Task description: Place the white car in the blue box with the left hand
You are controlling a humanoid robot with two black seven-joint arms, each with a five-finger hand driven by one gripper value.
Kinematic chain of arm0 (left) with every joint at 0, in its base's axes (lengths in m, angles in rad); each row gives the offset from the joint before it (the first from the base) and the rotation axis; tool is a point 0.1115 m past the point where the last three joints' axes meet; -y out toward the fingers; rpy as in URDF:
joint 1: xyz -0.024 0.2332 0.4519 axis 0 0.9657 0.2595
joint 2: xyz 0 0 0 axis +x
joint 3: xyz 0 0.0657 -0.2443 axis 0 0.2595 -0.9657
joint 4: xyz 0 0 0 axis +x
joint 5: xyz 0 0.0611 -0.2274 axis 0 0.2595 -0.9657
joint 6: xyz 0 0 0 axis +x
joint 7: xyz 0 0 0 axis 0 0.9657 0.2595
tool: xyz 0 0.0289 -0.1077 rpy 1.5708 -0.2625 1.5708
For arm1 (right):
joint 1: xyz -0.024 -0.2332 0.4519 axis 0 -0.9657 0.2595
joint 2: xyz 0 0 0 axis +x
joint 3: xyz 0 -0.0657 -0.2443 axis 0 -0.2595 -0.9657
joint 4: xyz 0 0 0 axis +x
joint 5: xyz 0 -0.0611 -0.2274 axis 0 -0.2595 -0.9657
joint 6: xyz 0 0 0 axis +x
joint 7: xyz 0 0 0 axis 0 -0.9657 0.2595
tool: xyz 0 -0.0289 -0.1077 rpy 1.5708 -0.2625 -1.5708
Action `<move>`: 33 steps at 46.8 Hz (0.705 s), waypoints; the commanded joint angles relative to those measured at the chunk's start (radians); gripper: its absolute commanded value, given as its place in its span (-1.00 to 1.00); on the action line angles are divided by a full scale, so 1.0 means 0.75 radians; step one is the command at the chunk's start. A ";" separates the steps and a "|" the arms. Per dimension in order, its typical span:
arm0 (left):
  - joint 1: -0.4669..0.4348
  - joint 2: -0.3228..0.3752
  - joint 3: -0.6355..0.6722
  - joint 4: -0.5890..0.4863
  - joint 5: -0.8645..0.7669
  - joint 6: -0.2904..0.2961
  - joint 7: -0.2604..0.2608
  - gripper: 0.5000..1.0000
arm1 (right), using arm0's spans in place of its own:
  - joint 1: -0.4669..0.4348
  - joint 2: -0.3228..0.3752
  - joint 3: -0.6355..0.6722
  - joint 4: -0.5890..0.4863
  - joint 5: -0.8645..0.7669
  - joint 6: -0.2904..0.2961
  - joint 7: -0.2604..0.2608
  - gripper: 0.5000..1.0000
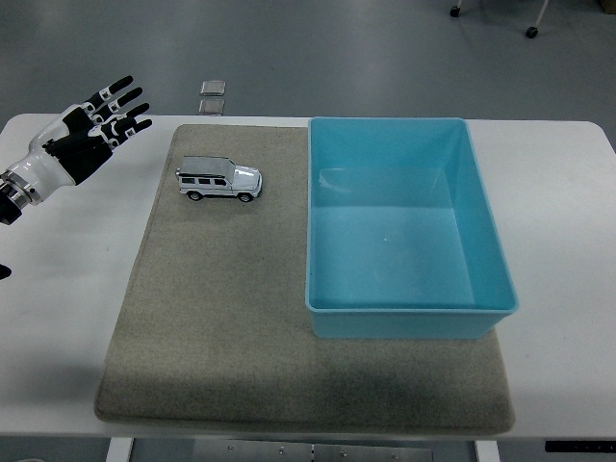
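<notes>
A small white toy car point(218, 180) stands on its wheels near the far left corner of a grey mat point(221, 318), nose pointing right. To its right sits the blue box point(406, 300), open on top and with nothing inside. My left hand point(94, 128) hovers over the table's far left, well left of the car and apart from it, its fingers spread and holding nothing. The right arm does not appear in the head view.
The mat covers most of the white table point(558, 241), with the box on its right half. Two small clear squares point(213, 96) lie on the floor beyond the table's far edge.
</notes>
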 commanded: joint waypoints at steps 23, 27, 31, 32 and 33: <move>-0.211 0.104 0.010 0.005 0.819 0.000 -0.049 0.99 | 0.000 0.000 0.000 0.000 0.000 0.000 0.000 0.74; -0.241 0.110 0.012 0.003 0.919 0.000 -0.051 0.99 | 0.000 0.000 0.000 0.000 0.000 0.000 0.000 0.74; -0.274 0.112 0.022 0.003 1.048 0.029 -0.051 0.99 | 0.000 0.000 0.000 0.000 0.000 0.000 0.000 0.74; -0.282 0.112 0.030 0.001 1.084 0.033 -0.051 0.99 | 0.000 0.000 0.000 0.000 0.000 0.000 0.000 0.74; -0.292 0.112 0.041 -0.001 1.125 0.035 -0.051 0.99 | 0.000 0.000 0.000 0.000 0.000 0.000 0.000 0.74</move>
